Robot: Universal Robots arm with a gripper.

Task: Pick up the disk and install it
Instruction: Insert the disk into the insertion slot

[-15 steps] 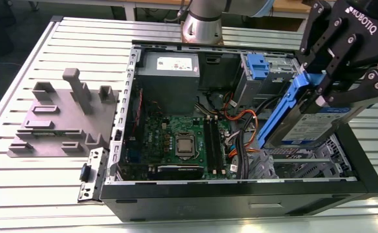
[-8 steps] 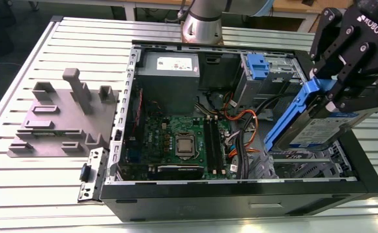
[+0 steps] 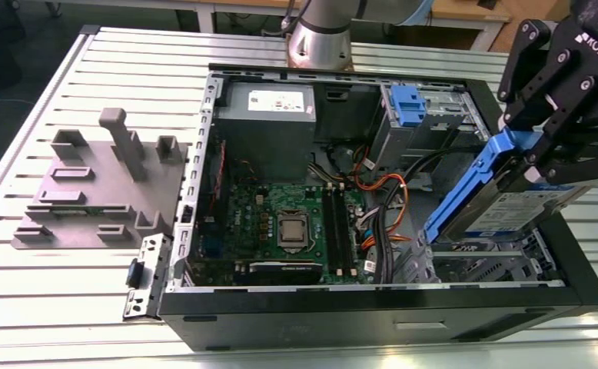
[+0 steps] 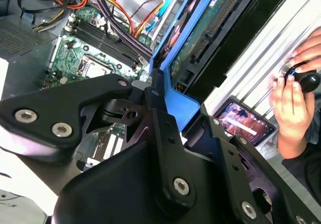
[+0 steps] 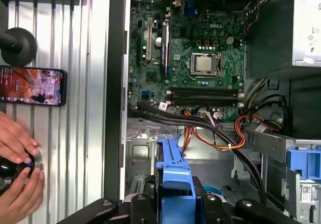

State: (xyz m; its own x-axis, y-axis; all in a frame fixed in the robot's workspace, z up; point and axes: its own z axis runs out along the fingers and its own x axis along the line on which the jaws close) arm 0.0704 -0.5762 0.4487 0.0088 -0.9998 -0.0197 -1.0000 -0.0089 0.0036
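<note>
The disk [image 3: 513, 212] is a silver drive with a white-and-blue label, framed by blue rails. It hangs tilted over the metal drive cage [image 3: 483, 265] at the front of the open computer case [image 3: 381, 307], on the exterior view's right. My black gripper [image 3: 541, 163] is shut on the disk's upper end. In the second wrist view the disk's [image 4: 210, 28] green circuit side shows beyond the gripper [image 4: 153, 101], whose fingers clamp the blue rail. The first wrist view has the rail of the disk [image 5: 173, 171] reaching out from the gripper [image 5: 173, 206] above the case floor.
Inside the case lie a green motherboard [image 3: 278, 223], a grey power-supply box [image 3: 268, 104], a blue caddy clip [image 3: 406, 104] and bundled cables [image 3: 381, 192]. A grey fixture [image 3: 94, 184] stands on the exterior view's left. A person's hands [image 5: 17, 184] and a phone [image 5: 32, 86] are beside the case.
</note>
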